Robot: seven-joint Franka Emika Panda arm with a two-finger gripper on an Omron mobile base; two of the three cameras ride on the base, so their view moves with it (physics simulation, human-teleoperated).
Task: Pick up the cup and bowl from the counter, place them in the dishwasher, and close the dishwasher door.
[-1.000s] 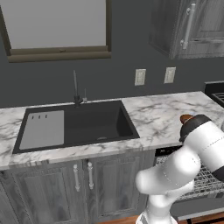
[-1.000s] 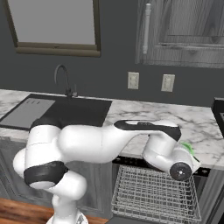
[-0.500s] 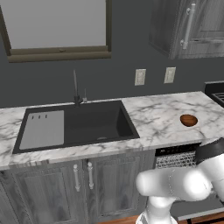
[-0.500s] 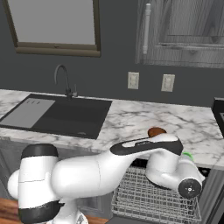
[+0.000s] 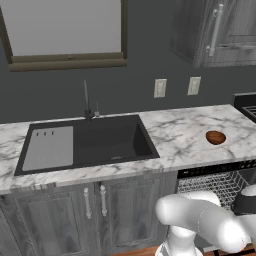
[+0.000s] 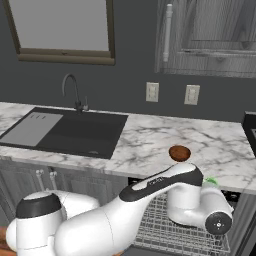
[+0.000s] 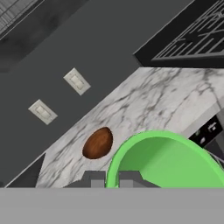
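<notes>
My gripper (image 7: 111,179) is shut on the rim of the bright green cup (image 7: 166,162), which takes up the lower right of the hand view. A sliver of the cup (image 6: 211,182) peeks out behind my wrist, high over the dishwasher's pulled-out white wire rack (image 6: 165,232). The reddish-brown bowl (image 5: 215,137) sits upright on the white marble counter (image 5: 180,135), just above the dishwasher (image 5: 215,184). The right base view has the bowl (image 6: 179,152) behind my forearm, and the hand view has it (image 7: 97,143) beyond the cup. The rack and my arm hide the dishwasher door.
A black sink basin (image 5: 95,142) with a faucet (image 5: 86,100) lies left of the bowl. A dark stove edge (image 5: 247,102) borders the counter at the right. Grey wood-grain cabinets (image 5: 95,210) stand below the sink, and two wall outlets (image 6: 170,93) are behind the counter.
My arm has drawn back from the counter to high over the dishwasher rack, carrying the green cup. The bowl, earlier partly behind my arm, now shows fully.
</notes>
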